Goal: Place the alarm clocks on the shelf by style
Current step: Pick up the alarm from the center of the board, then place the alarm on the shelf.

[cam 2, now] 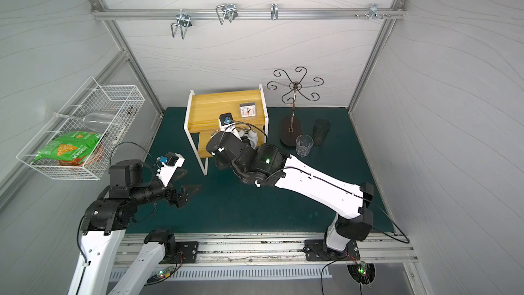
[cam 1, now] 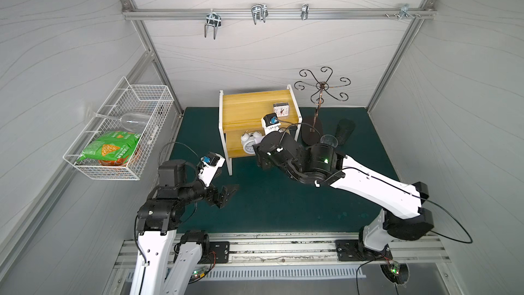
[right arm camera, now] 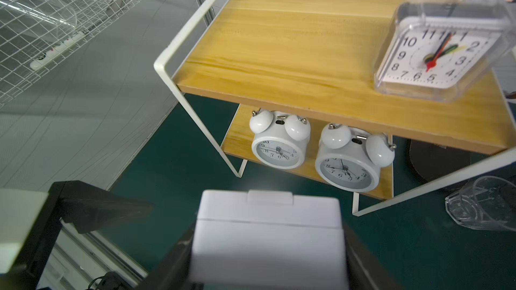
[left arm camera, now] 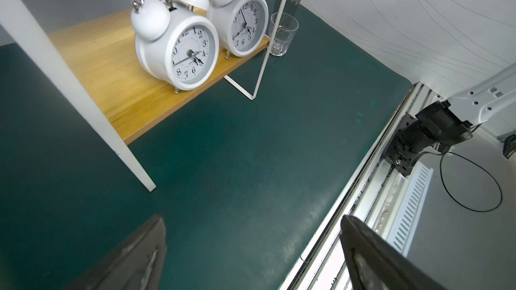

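Wrist view alone shows white square clock [right arm camera: 268, 218] clamped in right hand [right arm camera: 265, 252], left hand [left arm camera: 252, 218] wide, shelf's upper board [right arm camera: 279, 37] mostly bare

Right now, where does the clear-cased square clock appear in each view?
Both top views: the clear-cased clock stands on the upper board of the shelf, near its right end.
Left wrist: not in it.
Right wrist: on the upper board, close to the camera.
Shared landmark: the twin-bell clocks on the lower board, visible in every view.
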`<state>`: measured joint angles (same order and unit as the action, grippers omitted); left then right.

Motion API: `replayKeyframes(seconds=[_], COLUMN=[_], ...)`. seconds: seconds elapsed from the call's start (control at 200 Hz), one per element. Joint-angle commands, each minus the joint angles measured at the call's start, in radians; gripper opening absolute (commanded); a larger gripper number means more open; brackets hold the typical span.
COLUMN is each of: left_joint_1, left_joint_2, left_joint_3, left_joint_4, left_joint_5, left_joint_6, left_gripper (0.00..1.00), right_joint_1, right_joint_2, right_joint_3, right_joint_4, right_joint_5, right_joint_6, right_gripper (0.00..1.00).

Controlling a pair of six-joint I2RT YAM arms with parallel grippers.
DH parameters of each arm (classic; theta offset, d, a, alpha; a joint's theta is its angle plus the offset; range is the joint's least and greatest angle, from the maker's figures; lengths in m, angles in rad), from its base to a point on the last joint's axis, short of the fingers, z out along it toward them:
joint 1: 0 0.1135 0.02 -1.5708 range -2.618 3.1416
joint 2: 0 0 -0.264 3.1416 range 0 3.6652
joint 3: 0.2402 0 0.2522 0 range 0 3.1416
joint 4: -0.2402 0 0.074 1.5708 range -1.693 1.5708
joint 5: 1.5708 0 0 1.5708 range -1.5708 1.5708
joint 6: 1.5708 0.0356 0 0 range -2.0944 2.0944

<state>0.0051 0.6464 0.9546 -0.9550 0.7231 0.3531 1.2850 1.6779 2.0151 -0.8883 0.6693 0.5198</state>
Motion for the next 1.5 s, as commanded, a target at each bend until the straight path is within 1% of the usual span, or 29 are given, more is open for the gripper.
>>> replayKeyframes(seconds=[0.0,0.185,0.29,0.47,0.635,1.075,1.495], left_joint_1=[-0.005,-0.005,-0.005,-0.007,-0.007,-0.006,-0.006], left_joint_2=[0.013,0.034,0.045,0.063,0.075,0.091,0.09], left_joint_3=[0.05,0.044,0.045,0.07,0.089,0.125,0.118], left_joint_4=[0.096,0.189,0.224,0.27,0.301,0.29,0.3], left_joint_5=[-0.027,-0.04,-0.03,-0.011,-0.015,0.016,0.034], left_joint_6=[-0.061,-0.081,-0.074,-0.09,-0.095,-0.103,-0.134], left_gripper=[0.99,0.99,0.99,0.98,0.97,0.97,0.98], right_joint_1=[-0.018,-0.038,-0.049,-0.074,-0.106,-0.177,-0.193], right_joint_2=[0.066,0.173,0.223,0.277,0.323,0.394,0.441], right_joint_3=[0.129,0.33,0.427,0.516,0.578,0.644,0.671], right_joint_4=[-0.12,-0.156,-0.176,-0.172,-0.179,-0.166,-0.169], right_joint_5=[-0.016,-0.03,-0.012,0.036,0.029,0.009,0.01], right_joint_6=[-0.053,-0.097,-0.117,-0.133,-0.12,-0.127,-0.125], right_gripper=[0.49,0.48,0.48,0.46,0.46,0.46,0.47])
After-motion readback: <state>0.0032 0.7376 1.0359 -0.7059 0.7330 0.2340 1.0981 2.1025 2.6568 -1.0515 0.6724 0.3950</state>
